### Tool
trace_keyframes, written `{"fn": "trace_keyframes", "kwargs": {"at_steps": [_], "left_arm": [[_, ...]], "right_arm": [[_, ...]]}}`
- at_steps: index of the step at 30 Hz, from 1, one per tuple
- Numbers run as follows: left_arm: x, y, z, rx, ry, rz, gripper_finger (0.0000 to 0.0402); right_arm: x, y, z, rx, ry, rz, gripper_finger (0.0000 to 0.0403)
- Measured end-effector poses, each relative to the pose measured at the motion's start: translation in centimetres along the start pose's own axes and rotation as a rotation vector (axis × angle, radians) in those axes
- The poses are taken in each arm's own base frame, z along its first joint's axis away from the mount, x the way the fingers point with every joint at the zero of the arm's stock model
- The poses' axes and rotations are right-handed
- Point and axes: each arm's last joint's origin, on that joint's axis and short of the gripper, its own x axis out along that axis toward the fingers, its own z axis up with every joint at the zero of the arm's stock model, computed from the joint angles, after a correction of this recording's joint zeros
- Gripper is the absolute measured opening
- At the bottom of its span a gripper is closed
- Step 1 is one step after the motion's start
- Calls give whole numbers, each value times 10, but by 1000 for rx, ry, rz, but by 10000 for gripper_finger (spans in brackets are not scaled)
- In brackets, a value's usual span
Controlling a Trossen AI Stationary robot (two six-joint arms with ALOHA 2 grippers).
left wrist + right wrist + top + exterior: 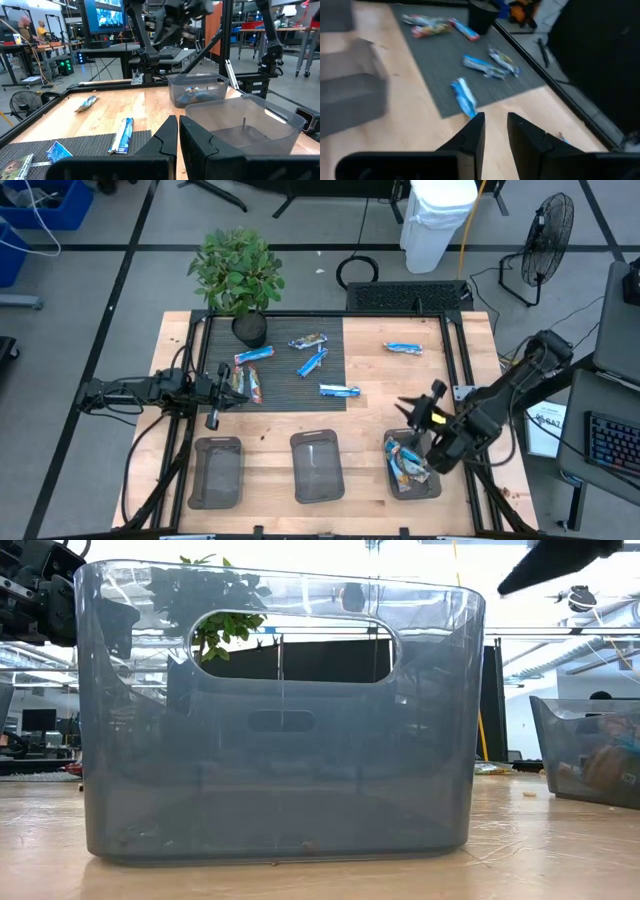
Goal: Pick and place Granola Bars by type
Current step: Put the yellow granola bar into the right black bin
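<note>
Several Granola Bars lie flat on the dark mat [275, 360]: blue ones [340, 390] [312, 362], a darker one [308, 340], a blue-and-red one [255, 355] and a pair at the mat's left edge [245, 383]. One blue bar [403, 348] lies on the bare wood. More bars [405, 465] lie in the right bin [433, 485]. My right gripper [412, 408] hovers above that bin's far rim, its fingers [472, 132] a small gap apart with nothing between them. My left gripper [213, 385] waits shut at the mat's left edge, level.
Two clear bins stand near the front edge with no bars in them, left [217, 472] and middle [318, 467]. A potted plant [240, 275] stands at the mat's far left corner. A black frame rail [455, 350] runs around the work area.
</note>
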Motion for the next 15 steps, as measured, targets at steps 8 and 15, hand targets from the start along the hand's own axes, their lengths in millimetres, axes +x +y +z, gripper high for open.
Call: {"fn": "trace_keyframes", "kwargs": {"at_steps": [8, 15], "left_arm": [[0, 0, 0, 0, 0, 0, 26], [0, 0, 0, 0, 0, 0, 26]], "right_arm": [[37, -19, -32, 109, -3, -58, 73], [60, -33, -29, 143, -18, 15, 73]]}}
